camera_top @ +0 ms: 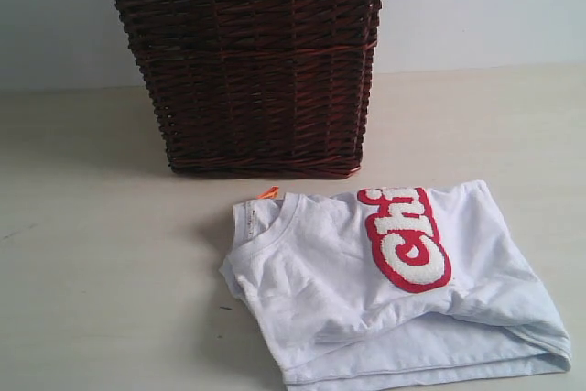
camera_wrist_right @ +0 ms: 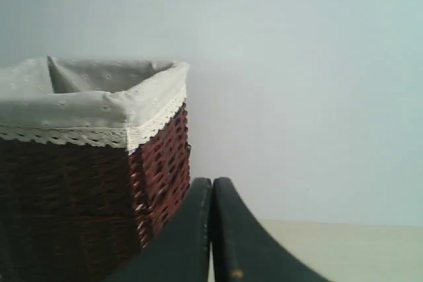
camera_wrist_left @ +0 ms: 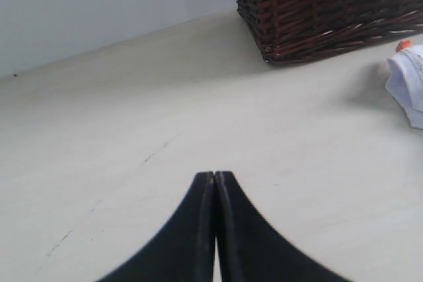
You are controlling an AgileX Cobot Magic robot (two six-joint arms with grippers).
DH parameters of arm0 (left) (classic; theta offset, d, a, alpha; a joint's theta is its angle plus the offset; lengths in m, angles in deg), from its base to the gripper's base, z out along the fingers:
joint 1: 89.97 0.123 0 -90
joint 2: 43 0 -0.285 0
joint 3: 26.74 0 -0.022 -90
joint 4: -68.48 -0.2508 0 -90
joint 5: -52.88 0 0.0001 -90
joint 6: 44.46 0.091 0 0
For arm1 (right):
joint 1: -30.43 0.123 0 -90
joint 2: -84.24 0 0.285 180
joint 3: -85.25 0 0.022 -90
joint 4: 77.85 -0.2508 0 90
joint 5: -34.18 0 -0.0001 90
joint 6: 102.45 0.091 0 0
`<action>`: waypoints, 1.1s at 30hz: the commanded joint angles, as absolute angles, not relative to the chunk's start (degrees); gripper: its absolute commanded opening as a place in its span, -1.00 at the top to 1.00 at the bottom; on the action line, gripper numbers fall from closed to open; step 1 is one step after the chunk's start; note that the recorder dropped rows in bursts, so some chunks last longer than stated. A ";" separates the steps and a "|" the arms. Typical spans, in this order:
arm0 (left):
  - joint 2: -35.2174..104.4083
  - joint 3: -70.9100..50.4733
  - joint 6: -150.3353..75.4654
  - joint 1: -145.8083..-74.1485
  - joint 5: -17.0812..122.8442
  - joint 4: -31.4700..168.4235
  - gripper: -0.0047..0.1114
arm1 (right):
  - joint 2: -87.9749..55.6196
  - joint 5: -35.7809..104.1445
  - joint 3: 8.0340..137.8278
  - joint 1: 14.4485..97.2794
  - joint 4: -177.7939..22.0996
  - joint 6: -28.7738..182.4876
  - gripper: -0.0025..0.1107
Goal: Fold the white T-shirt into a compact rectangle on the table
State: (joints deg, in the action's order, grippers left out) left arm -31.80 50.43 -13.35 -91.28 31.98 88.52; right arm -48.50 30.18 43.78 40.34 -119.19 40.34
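The white T-shirt lies loosely folded on the table at the front right, its red-outlined lettering facing up and its orange neck tag at the collar. Neither gripper shows in the exterior view. In the left wrist view my left gripper is shut and empty over bare table, with a corner of the T-shirt far off at the frame's edge. My right gripper is shut with nothing in it, raised beside the basket and pointing toward the wall.
A dark wicker basket with a lace-trimmed cloth lining stands at the back of the table, just behind the shirt. A pale wall runs behind it. Bare table spreads left of the shirt.
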 commanded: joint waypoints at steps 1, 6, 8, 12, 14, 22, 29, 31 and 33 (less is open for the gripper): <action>-31.53 50.47 -13.22 -91.09 32.44 88.65 0.89 | -66.76 27.08 32.21 40.41 -118.26 40.56 0.92; -31.53 50.47 -13.22 -91.09 32.44 88.65 0.89 | -84.12 25.84 21.82 40.41 -109.20 37.19 0.83; -31.53 50.47 -13.22 -91.09 32.44 88.65 0.89 | -86.69 21.88 19.40 40.41 -109.20 37.19 0.83; -31.53 50.47 -13.22 -91.09 32.44 88.65 0.89 | -87.97 14.51 18.22 40.41 -103.09 39.65 0.84; -31.53 50.47 -13.22 -91.09 32.44 88.65 0.89 | -87.97 14.42 18.19 40.41 -99.74 44.83 0.84; -31.53 50.47 -13.22 -91.09 32.44 88.65 0.89 | -87.97 19.00 9.89 36.34 -69.90 87.62 0.84; -31.53 50.47 -13.24 -91.09 32.33 88.90 0.89 | -87.97 19.09 8.03 31.75 -73.18 84.19 0.84; -31.53 50.47 -13.24 -91.09 32.33 88.90 0.89 | -87.97 17.74 8.03 31.59 -72.56 84.02 0.84; -31.53 50.47 -13.24 -91.09 32.21 88.91 0.89 | -87.97 16.75 8.03 31.08 -72.43 81.50 0.84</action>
